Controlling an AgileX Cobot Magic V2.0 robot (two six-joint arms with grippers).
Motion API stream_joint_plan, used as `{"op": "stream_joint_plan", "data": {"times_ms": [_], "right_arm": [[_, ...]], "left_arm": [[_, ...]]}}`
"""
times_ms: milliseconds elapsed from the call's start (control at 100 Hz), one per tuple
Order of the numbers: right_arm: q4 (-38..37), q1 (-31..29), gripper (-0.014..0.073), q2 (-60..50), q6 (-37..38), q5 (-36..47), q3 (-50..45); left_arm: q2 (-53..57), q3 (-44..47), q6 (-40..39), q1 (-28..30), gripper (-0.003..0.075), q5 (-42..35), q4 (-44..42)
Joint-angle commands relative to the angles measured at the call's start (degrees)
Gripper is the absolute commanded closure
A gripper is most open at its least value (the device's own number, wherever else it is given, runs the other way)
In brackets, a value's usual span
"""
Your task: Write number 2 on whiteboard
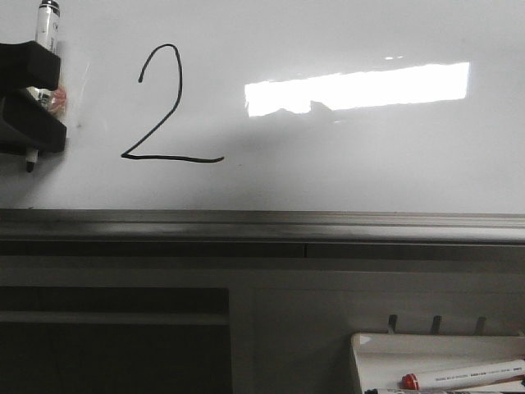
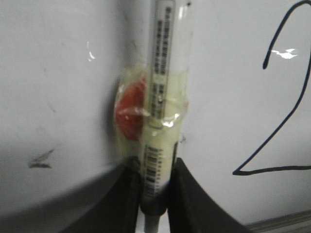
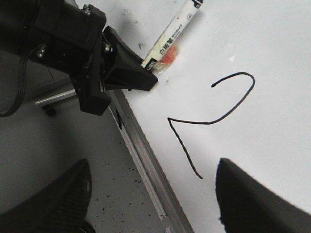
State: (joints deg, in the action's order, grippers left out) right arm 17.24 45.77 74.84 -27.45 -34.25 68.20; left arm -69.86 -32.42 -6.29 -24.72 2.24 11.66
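Observation:
The whiteboard [image 1: 353,164] fills the upper front view, above a grey rail [image 1: 262,222]. A thin black number 2 [image 1: 174,98] is drawn on its left part; it also shows in both wrist views, number 2 [image 2: 272,170] and number 2 [image 3: 194,123]. Left of the digit, my left gripper [image 1: 41,97] is shut on an upright white marker [image 1: 47,25] with its tip down. Clear tape holds a red blob [image 2: 130,109] to the marker [image 2: 163,97]. My right gripper [image 3: 153,199] is open and holds nothing, out of the front view.
A small white tray [image 1: 369,349] at the lower right of the front view holds a red-capped marker [image 1: 463,376]. Grey cabinet panels lie below the rail. The right wrist view shows speckled grey floor [image 3: 97,155] beside the board.

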Motion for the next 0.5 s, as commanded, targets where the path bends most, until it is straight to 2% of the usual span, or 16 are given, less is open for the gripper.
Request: {"op": "stream_joint_plan", "data": {"times_ms": [0, 130, 230, 350, 400, 490], "right_arm": [[0.4, -0.3, 0.0112, -1.9, 0.2, 3.8, 1.9], [0.4, -0.3, 0.0112, -1.9, 0.2, 3.8, 1.9], [0.4, -0.3, 0.0112, -1.9, 0.2, 3.8, 1.9], [0.4, -0.3, 0.0112, -1.9, 0.2, 3.8, 1.9], [0.4, -0.3, 0.0112, -1.9, 0.2, 3.8, 1.9], [0.4, -0.3, 0.0112, -1.9, 0.2, 3.8, 1.9]], "left_arm": [[-0.6, -0.8, -0.3, 1.3, 0.074, -1.0, -0.2], [-0.6, -0.8, -0.3, 1.3, 0.0711, -1.3, -0.2], [-0.6, -0.8, -0.3, 1.3, 0.0607, -1.3, -0.2], [-0.6, -0.8, -0.3, 1.3, 0.0444, -2.2, -0.2], [-0.5, -0.8, -0.3, 1.3, 0.0413, -2.2, -0.2], [0.1, -0.8, -0.3, 1.3, 0.0407, -2.2, -0.3]]}}
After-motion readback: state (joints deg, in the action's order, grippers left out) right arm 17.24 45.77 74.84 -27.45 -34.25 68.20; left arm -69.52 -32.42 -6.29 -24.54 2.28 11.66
